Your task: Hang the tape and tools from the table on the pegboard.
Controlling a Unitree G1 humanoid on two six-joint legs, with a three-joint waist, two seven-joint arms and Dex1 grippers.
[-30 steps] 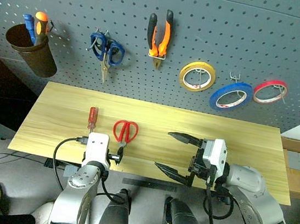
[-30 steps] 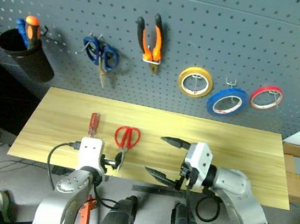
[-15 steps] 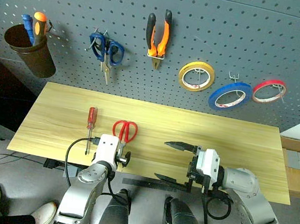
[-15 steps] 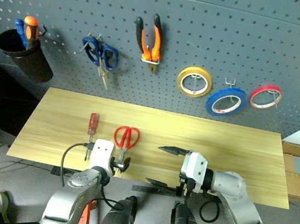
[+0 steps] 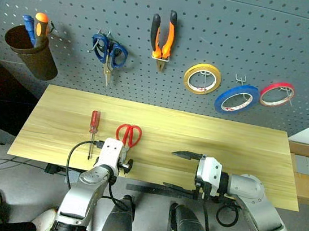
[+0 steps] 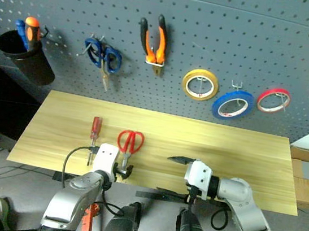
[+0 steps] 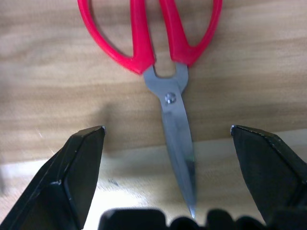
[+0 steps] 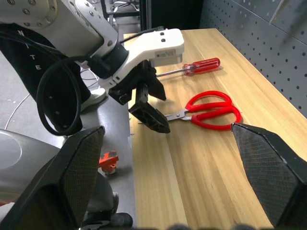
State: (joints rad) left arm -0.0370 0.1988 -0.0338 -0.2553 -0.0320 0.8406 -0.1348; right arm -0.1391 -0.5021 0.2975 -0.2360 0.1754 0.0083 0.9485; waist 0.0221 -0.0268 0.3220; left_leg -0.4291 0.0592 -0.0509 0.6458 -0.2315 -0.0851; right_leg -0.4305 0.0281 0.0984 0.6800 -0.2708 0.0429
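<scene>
With blue tape (image 5: 237,99) and pliers (image 5: 163,37) already up on the pegboard (image 5: 240,30), the step in hand looks like picking the red scissors (image 5: 128,137) off the table (image 5: 242,144). The left gripper (image 7: 165,167) has its jaws wide and empty, one finger on each side of the silver blades, blade tips pointing back toward the wrist, red loops ahead of the fingertips. The scissors lie flat on the wood near the table's front edge. To do it well I'd go a little further forward so the pads close nearer the pivot screw, not the thin tips, and keep low, since a flat blade slips out easily. The screwdriver (image 5: 94,124) lies just beside this gripper on its outer side; don't bump it. The right gripper (image 5: 184,171) is also spread wide and empty, well apart on the scissors' other side, pointing across toward them.
</scene>
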